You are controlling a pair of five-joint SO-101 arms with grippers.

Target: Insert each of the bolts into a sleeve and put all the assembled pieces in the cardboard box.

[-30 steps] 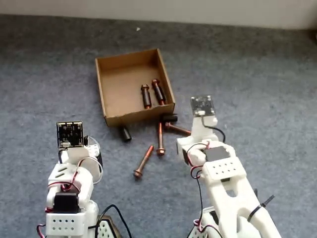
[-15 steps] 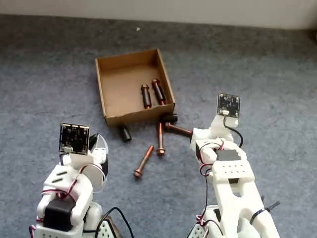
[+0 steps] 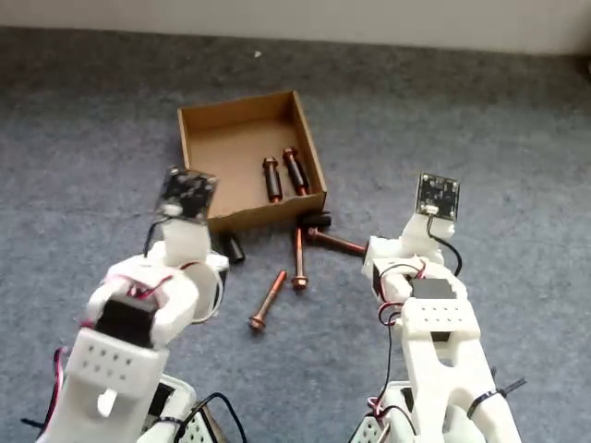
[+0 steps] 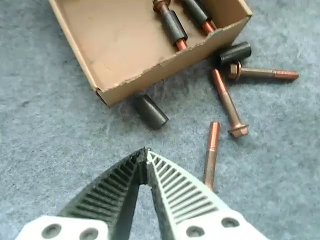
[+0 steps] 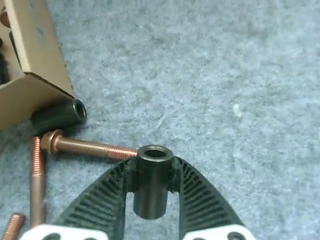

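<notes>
My right gripper [image 5: 151,165] is shut on a black sleeve [image 5: 151,187], held upright with its bore facing up, just beside the threaded tip of a copper bolt [image 5: 90,146] lying on the carpet. My left gripper [image 4: 146,154] is shut on nothing and hovers near a loose black sleeve [image 4: 151,112] in front of the cardboard box [image 4: 115,45]. Two sleeved bolts [image 3: 283,175] lie inside the box [image 3: 222,148]. Another black sleeve [image 3: 317,221] and three bare bolts [image 3: 299,258] [image 3: 334,242] [image 3: 268,300] lie by the box's near corner.
Grey carpet covers the whole surface. The left arm [image 3: 148,295] stands near the box's near-left side, the right arm [image 3: 429,314] to the right of the bolts. Open carpet stretches right of the box and behind it.
The left arm has swung forward and right, toward the box's front wall. The right arm has shifted to the right, carrying the sleeve. The bolts and loose sleeves have stayed put.
</notes>
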